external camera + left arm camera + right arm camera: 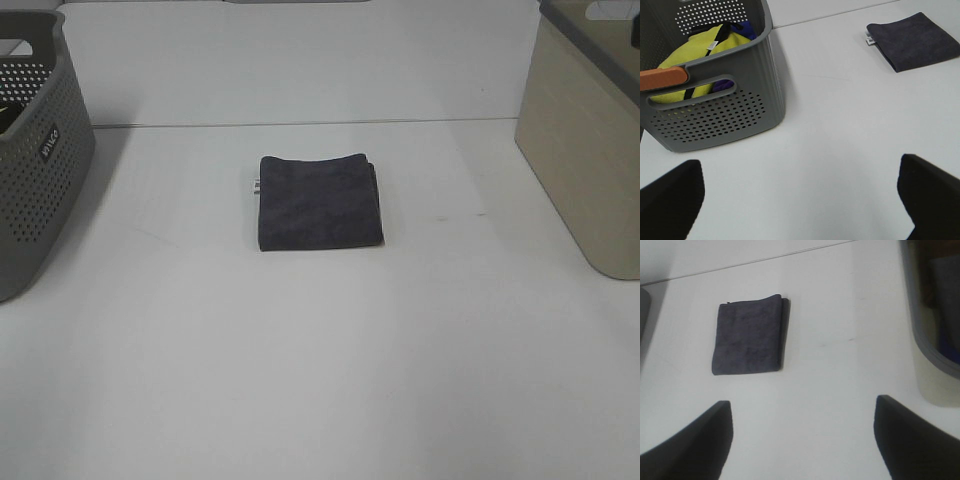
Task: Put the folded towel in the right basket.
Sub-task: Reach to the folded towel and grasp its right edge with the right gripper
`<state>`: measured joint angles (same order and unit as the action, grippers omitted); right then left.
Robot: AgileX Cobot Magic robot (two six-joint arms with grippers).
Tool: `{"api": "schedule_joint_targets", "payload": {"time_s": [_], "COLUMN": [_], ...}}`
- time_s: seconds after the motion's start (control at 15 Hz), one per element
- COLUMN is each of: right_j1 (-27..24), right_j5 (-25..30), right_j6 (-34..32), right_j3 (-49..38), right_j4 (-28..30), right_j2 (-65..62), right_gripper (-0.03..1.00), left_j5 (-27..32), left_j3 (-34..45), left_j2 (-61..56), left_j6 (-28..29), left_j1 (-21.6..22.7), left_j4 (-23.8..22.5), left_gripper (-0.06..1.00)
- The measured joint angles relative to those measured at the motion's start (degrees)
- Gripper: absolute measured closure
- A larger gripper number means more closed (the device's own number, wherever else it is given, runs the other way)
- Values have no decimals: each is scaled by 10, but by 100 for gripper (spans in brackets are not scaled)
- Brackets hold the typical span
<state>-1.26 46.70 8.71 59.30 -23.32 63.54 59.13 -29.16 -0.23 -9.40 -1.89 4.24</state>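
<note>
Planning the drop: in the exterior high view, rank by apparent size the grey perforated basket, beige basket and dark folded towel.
Largest, unranked since both are cropped and look alike: grey perforated basket, beige basket.
Smallest: dark folded towel.

A dark grey folded towel (320, 201) lies flat mid-table, well apart from the beige right basket (585, 150).

The left gripper (800, 200) shows two matte black fingers (670, 200), broad, smooth and unmarked. The right gripper (802, 440) has similar dark, plain, wedge-shaped fingers (910, 440).
</note>
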Motion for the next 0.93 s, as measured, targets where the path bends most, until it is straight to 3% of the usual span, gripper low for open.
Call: {"api": "schedule_joint_targets", "payload": {"time_s": [0.2,0.33,0.67,0.93], "right_j1": [1,17,120,124], "right_j5": [29,34,7,-12], "right_j6": [64,65,48,44], "right_j3": [112,150,206,206], "right_j4": [-89,-91,-53,-101], "right_j2": [148,194,339,445], "right_gripper": [28,28,28,28], "left_j5": [0,0,0,0], "left_j3": [0,0,0,0], "left_j2": [0,0,0,0], "left_j6": [0,0,0,0], "left_j1": [0,0,0,0], "left_j4": [0,0,0,0], "left_gripper": [-4,-4,-4,-4]}}
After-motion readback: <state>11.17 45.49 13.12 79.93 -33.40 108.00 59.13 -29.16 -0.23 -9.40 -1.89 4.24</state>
